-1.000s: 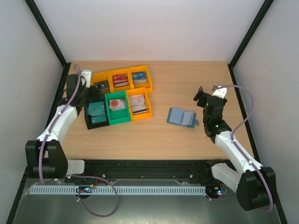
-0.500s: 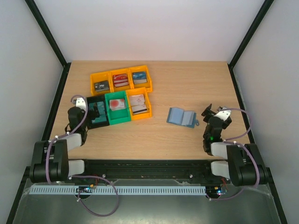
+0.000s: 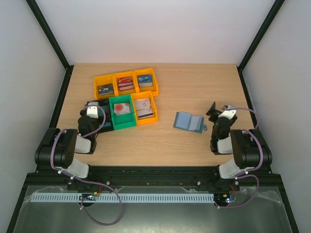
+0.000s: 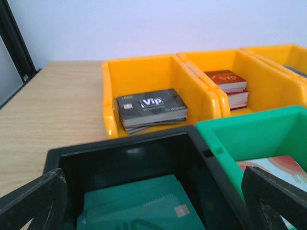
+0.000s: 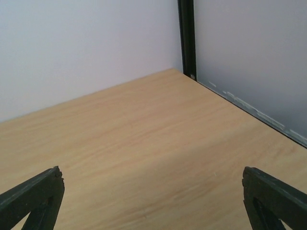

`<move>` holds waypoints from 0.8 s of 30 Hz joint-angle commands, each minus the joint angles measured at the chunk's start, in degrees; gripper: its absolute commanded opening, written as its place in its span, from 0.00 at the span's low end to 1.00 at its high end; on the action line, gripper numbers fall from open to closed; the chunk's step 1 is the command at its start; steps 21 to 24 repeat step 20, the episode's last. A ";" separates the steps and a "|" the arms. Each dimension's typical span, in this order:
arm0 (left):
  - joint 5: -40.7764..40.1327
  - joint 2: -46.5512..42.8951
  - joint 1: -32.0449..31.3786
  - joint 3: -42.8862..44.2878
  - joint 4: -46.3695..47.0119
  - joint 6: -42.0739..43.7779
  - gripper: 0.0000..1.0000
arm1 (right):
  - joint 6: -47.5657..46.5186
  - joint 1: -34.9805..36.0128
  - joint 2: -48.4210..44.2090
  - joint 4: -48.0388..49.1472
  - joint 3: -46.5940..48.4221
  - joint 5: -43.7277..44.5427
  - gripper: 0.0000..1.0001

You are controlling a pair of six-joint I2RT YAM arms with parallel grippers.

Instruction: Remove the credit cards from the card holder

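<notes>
Card holder (image 3: 189, 121) lies open on table (image 3: 194, 87), right of 6 bins (image 3: 124, 124), near right gripper (image 5: 153, 196) but apart from it. Both grippers' jaws are wide apart, holding nothing. Left gripper (image 4: 151, 199) is at black bin (image 4: 120, 153) w/ teal credit cards (image 4: 139, 206); dark cards (image 4: 151, 108) sit in orange bin (image 4: 153, 72) behind.

Teal cards (image 4: 139, 203) cut off at bottom edge; card holder (image 3: 188, 121) contents unreadable

I count six bins on the table: four orange bins (image 3: 145, 71), one green bin (image 3: 124, 125), one black bin (image 3: 101, 130). I record six stacks of credit cards (image 3: 125, 83), one per bin. One card holder (image 3: 189, 121).
</notes>
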 commanded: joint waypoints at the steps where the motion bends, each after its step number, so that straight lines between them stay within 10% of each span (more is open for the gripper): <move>1: -1.41 0.19 -0.22 0.64 6.59 1.15 0.99 | -1.55 -0.31 0.38 0.88 1.92 -1.72 0.99; 24: -1.11 0.45 0.22 1.50 4.80 0.65 0.99 | -1.56 -0.32 0.16 -0.32 2.31 -1.73 0.99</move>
